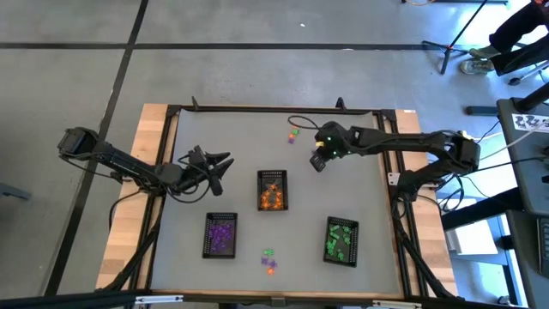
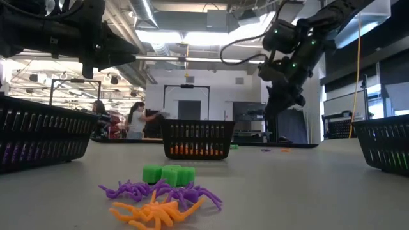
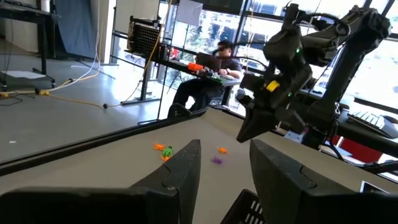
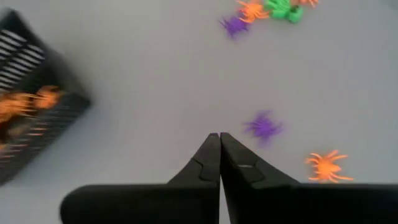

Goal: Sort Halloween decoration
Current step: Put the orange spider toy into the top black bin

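Right end effector closed above purple spider.

High view: straight down over the whole table. Low view: level across its top toward the room, close behind a spider pile. Wrist views: past own fingers; left's faces right arm.

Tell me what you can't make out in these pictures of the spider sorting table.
- Green tray contents: too small in the high view; cut off at the edge in the low view.
- Purple tray contents: high view too small; mesh wall hides them in the low view.
- Right gripper: shut, with nothing visible between its tips; a pinched trinket can't be ruled out.
- Loose trinkets at the far edge: specks from above.
- Left gripper: open, with nothing visible between its fingers.
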`<control>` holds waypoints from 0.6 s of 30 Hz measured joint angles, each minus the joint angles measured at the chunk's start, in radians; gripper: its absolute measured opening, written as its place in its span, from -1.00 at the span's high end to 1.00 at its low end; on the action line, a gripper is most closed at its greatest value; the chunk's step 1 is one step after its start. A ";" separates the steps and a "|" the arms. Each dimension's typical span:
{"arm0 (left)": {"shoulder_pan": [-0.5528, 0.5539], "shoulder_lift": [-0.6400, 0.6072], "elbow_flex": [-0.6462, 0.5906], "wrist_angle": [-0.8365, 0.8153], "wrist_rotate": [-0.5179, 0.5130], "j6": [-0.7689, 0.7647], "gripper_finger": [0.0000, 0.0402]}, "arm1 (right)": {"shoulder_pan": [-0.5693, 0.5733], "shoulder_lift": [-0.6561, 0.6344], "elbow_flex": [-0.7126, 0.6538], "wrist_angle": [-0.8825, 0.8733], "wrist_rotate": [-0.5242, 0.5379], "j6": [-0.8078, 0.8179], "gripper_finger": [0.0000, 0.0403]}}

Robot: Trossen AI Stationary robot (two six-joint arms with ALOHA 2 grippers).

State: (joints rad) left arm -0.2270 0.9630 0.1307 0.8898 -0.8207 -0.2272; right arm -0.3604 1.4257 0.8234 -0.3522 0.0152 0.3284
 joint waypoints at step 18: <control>0.000 0.000 0.000 0.000 0.000 0.001 0.35 | -0.214 0.211 0.000 -0.048 0.070 -0.019 0.28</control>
State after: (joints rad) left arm -0.2272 0.9630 0.1307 0.8902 -0.8211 -0.2264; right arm -0.5748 1.6362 0.8238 -0.4007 0.0856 0.3090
